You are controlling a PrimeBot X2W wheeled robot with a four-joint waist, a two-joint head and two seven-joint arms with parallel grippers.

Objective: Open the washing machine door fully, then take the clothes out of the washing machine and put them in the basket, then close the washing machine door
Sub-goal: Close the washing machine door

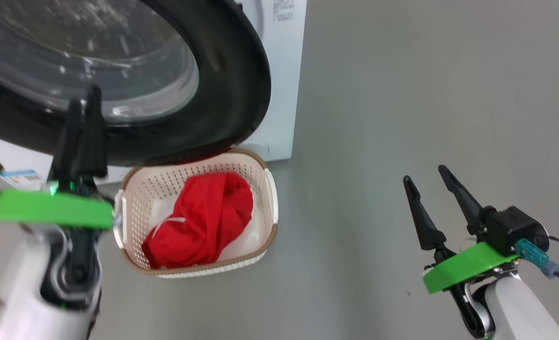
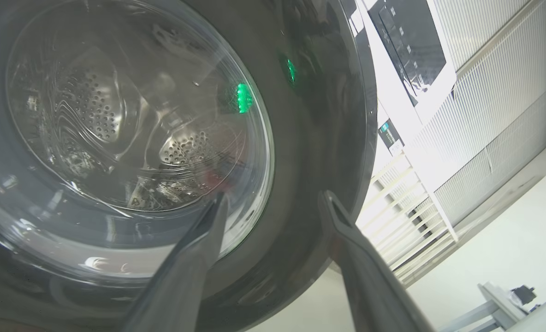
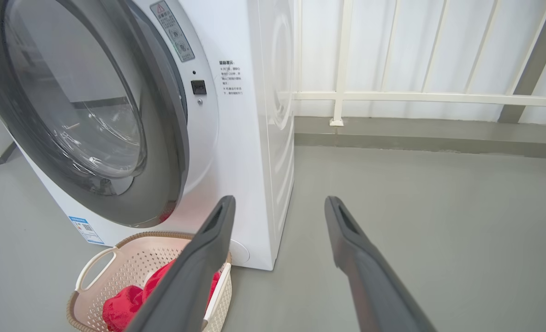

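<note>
Black left fingers (image 2: 199,258) are spread wide and empty, close up to the glossy rim of the washing machine door (image 2: 319,115). It's stiff and slick, so I'd push flat on the rim, not pinch. Meanwhile the right fingers (image 1: 421,217) gape too, well off from the soft red clothes (image 1: 204,217) sitting in the basket (image 1: 175,182) below the door.
</note>
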